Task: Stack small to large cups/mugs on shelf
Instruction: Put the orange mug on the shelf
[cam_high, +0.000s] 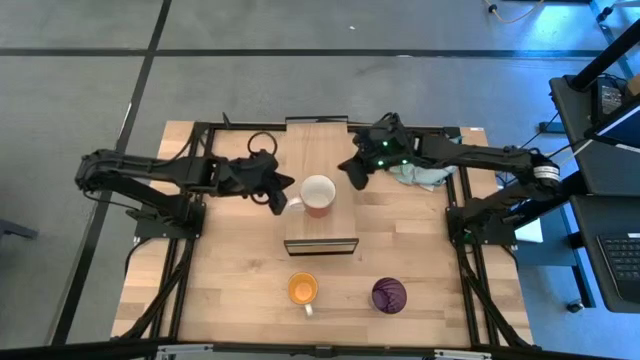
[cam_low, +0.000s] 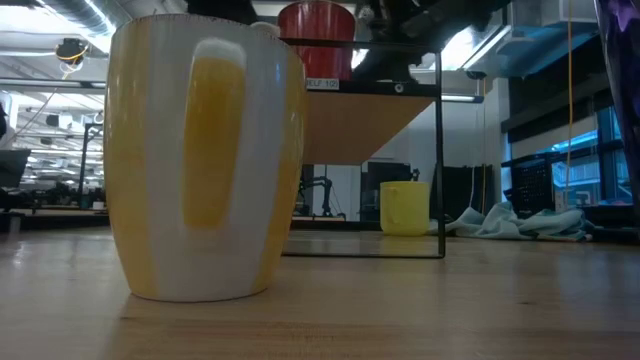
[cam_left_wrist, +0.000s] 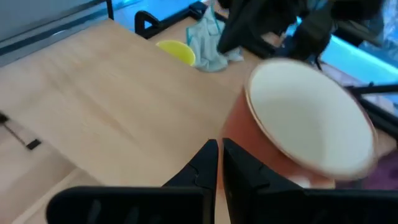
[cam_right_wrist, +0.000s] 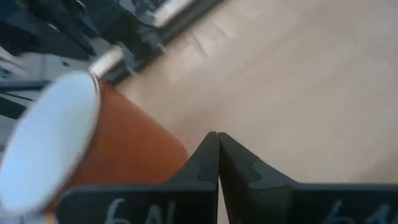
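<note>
We saw the left gripper (cam_high: 283, 203) closed and empty near the red mug's (cam_high: 318, 196) handle atop the shelf (cam_high: 320, 214) — the right gripper (cam_high: 354, 178) hung closed, empty, just beside.

A small white label (cam_low: 321, 84) with dark characters sits on the dark front edge of the light-wood shelf board (cam_low: 370, 120) in the low view, but its characters are too small to make out. In the right wrist view, pale embossed marks (cam_right_wrist: 134, 214) stand on the dark body of the right gripper (cam_right_wrist: 217, 155) below its fingers, cut off at the picture's edge and unreadable. No other text, brand, number or sign shows.
</note>
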